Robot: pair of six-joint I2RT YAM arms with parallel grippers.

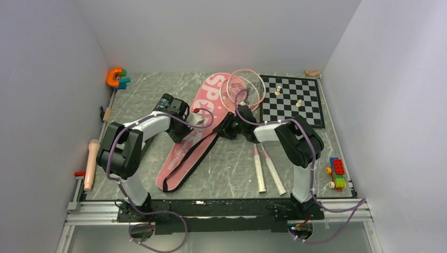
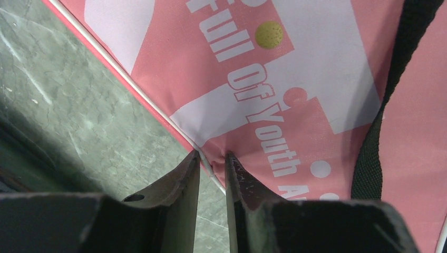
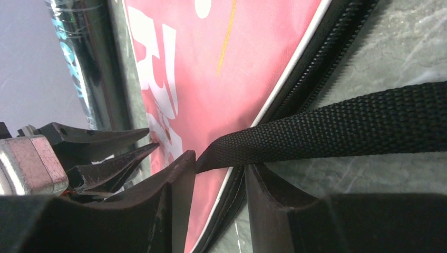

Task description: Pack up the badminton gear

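Pinching the pink bag (image 2: 327,68) edge, left jaws nearly meet.

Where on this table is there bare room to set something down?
Free: marble between the orange and teal toy and the long pink racket bag, and between that bag and the white racket handles. Crowded: around the pink racket heads.
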